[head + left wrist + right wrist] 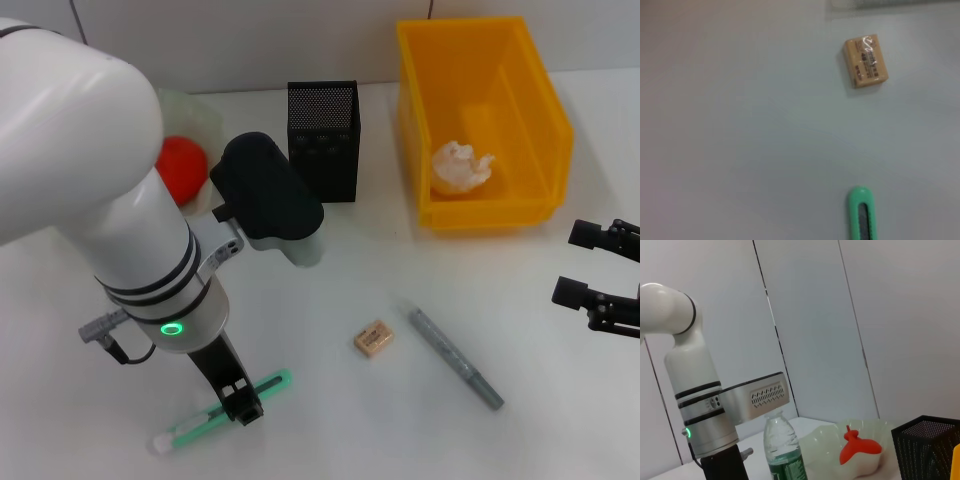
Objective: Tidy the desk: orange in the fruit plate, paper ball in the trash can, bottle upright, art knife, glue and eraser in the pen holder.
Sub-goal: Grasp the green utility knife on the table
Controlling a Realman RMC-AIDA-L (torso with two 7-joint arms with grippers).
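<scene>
The green art knife (pixel 222 412) lies near the table's front edge, and my left gripper (pixel 241 402) is down right over its middle. In the left wrist view only the art knife's tip (pixel 862 215), the tan eraser (pixel 866 60) and part of the glue stick show. The eraser (pixel 373 338) and the grey glue stick (pixel 455 357) lie mid-table. The orange (pixel 181 166) rests in the translucent fruit plate (pixel 200 112). The paper ball (pixel 461 166) lies in the yellow trash can (pixel 545 110). The bottle (pixel 785 450) stands upright. The black mesh pen holder (pixel 323 140) stands at the back. My right gripper (pixel 580 263) waits open at the right edge.
In the head view my left arm's black wrist (pixel 265 190) covers most of the bottle. In the right wrist view the fruit plate (pixel 822 440) and the pen holder (pixel 927 440) stand beyond the bottle. Bare table lies between the eraser and the art knife.
</scene>
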